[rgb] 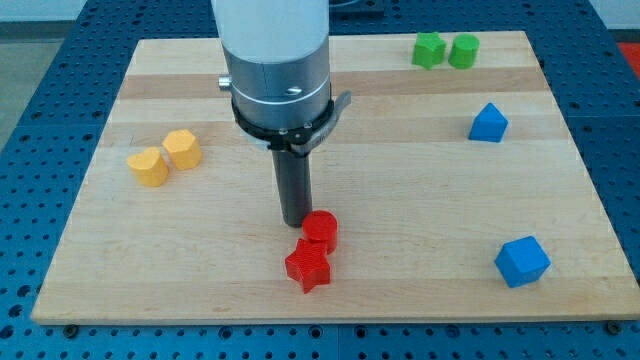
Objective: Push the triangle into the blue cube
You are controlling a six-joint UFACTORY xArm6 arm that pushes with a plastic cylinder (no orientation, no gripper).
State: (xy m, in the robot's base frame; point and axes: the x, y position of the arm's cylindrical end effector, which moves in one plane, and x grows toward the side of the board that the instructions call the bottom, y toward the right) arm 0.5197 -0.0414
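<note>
Nothing done yet: blue triangle [488, 123] near table's right edge, well apart from blue cube [522, 261]; my tip [297, 221] touches red cylinder [321, 231]. No hand.

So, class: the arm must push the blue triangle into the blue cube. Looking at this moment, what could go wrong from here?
1. My tip rests beside the red cylinder and red star, far from the blue triangle; heading straight across may drag the reds along.
2. The triangle sits near the board's right edge; an off-centre push might slide it off instead of down toward the blue cube.
</note>
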